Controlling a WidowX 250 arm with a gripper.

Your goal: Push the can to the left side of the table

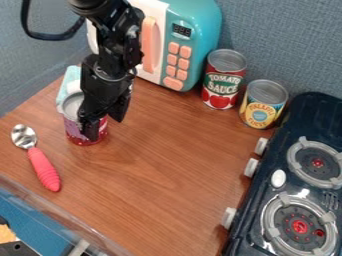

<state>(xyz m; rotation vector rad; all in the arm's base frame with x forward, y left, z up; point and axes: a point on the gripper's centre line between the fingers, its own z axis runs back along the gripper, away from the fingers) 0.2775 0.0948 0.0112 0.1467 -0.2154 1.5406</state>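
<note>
Nearest my cam: spoon (37, 157) w/ pink handle at view's L, toy stove (272, 215) at R. Just past the spoon I've got the can (75, 131) upright on the table's (157, 170) L side, claw (104, 128) down at it, fingers partway open, one in front of the can; can't tell re: contact. Farther back: yellow-label tin (263, 106), red-label tin (223, 82), teal microwave (200, 25).

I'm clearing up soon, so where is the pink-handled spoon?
In the camera view, the spoon lies on the wooden table at left, just below and left of the can at the gripper.
</note>
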